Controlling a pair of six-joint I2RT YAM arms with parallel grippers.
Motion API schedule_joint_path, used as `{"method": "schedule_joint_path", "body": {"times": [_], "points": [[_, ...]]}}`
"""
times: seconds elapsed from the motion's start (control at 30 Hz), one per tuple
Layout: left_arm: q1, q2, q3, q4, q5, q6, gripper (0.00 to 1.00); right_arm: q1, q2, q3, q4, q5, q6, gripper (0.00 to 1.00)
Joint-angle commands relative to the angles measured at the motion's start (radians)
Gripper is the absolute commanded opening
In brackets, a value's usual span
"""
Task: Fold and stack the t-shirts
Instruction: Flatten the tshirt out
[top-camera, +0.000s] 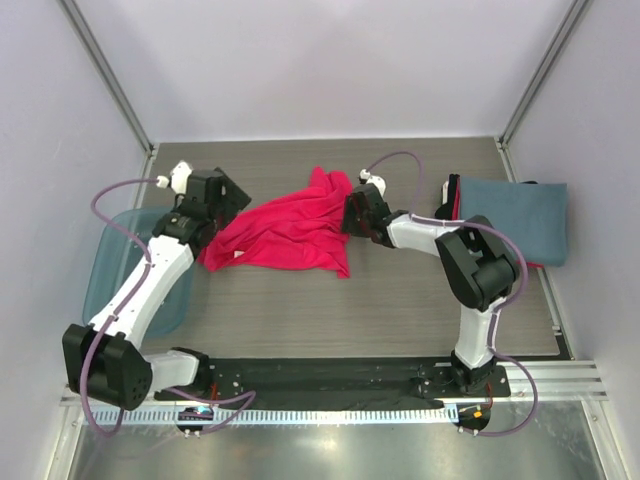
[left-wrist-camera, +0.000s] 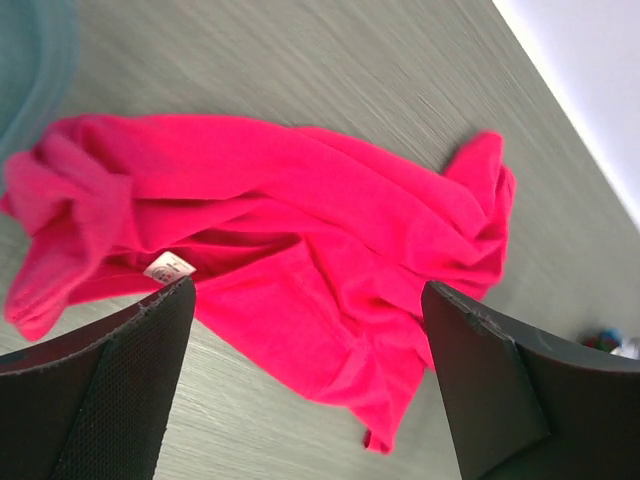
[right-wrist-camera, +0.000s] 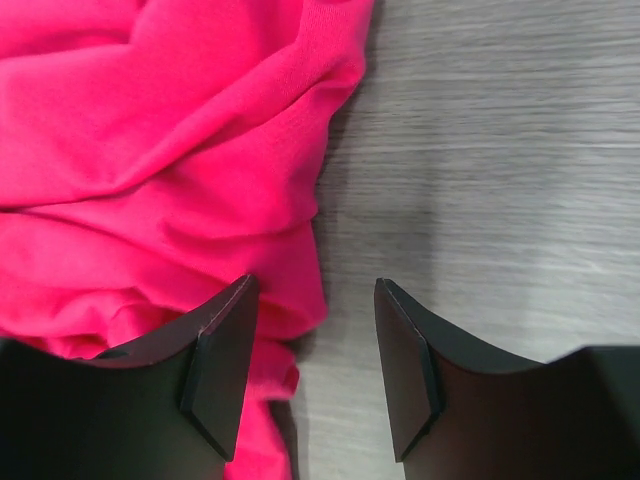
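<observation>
The crumpled bright pink-red cotton t-shirt (top-camera: 285, 232) lies on the grey wood-grain table (top-camera: 400, 300) between the left gripper (left-wrist-camera: 308, 288), jaws wide apart, and right gripper (right-wrist-camera: 315, 282), jaws parted, both empty — light, limp, probably best pinched at hem corners.

Bright, even light, soft shadow beside the pink-red t-shirt (right-wrist-camera: 180, 150), wrist views slightly soft
</observation>
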Motion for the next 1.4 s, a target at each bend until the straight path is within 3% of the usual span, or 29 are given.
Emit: {"method": "schedule_joint_path", "body": {"times": [0.0,0.17,0.23,0.27,0.3,0.4,0.67,0.8,1.0,1.17,1.37], "points": [[-0.088,0.009,0.098,-0.025,-0.127,0.117,0.95,-0.005,0.047,0.085,-0.011,-0.043,0.005,0.56],[-0.122,0.043,0.138,-0.075,-0.168,0.131,0.96,-0.005,0.096,0.126,-0.019,-0.064,0.004,0.55],[-0.126,0.058,0.126,-0.049,-0.138,0.137,0.96,-0.005,0.11,0.129,-0.014,-0.077,0.009,0.48],[-0.128,0.087,0.124,-0.041,-0.121,0.14,0.95,-0.005,0.116,0.134,-0.014,-0.08,0.011,0.42],[-0.131,0.109,0.122,-0.035,-0.089,0.141,0.94,-0.011,0.121,0.137,-0.014,-0.086,0.014,0.22],[-0.153,0.196,0.139,-0.032,-0.056,0.154,0.9,-0.026,0.104,0.117,-0.013,-0.087,0.023,0.01],[-0.277,0.345,0.199,0.011,0.002,0.252,0.88,-0.161,-0.172,-0.134,0.065,-0.038,0.083,0.01],[-0.307,0.419,0.219,0.027,0.034,0.258,0.79,-0.166,-0.261,-0.22,0.084,-0.012,0.081,0.01],[-0.36,0.48,0.208,0.089,0.106,0.253,0.66,-0.166,-0.321,-0.305,0.105,0.032,0.063,0.01],[-0.426,0.526,0.237,0.106,0.086,0.26,0.7,-0.166,-0.329,-0.363,0.177,0.048,0.067,0.01],[-0.447,0.595,0.267,0.082,0.068,0.215,0.67,-0.166,-0.335,-0.382,0.205,0.051,0.072,0.01]]}}
